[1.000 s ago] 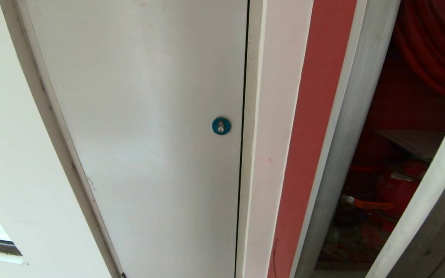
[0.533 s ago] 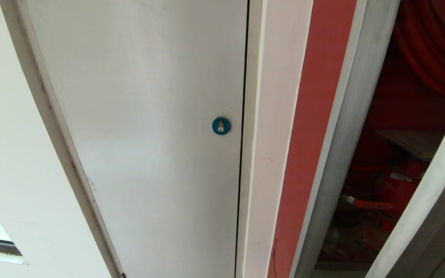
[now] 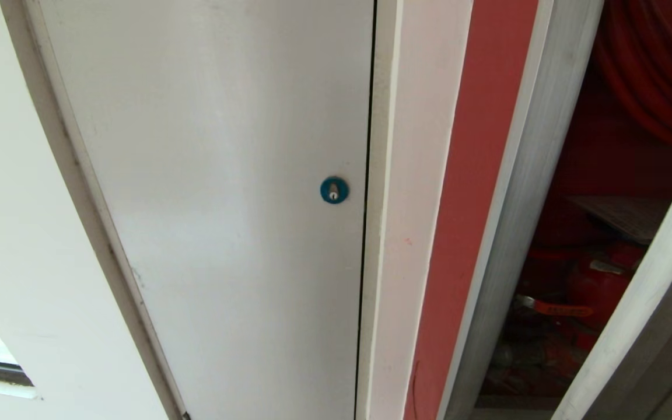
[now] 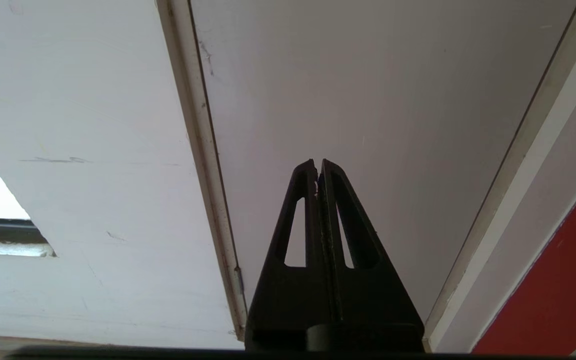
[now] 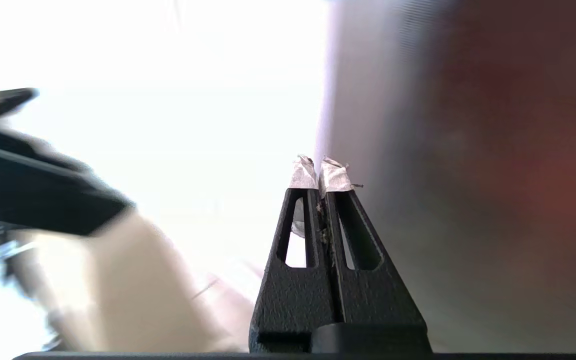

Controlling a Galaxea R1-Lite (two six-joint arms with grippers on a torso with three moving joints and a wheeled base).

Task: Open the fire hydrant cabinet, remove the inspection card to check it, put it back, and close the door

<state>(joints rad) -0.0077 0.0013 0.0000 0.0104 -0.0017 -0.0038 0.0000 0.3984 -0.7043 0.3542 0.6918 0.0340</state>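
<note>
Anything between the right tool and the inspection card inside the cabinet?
The fire hydrant cabinet is open; a flat pale sheet, likely the inspection card, lies exposed inside. The door crosses the opening's right side with its silver edge. The right tool is outside the head view; its path cannot be judged.

Bright daylight, right wrist view overexposed, motion-blurred

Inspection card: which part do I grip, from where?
Likely the inspection card's near edge, pinched across its thickness, since it lies flat above the red valve. Enter frontally between aluminium frame and door, which hides its right end.
</note>
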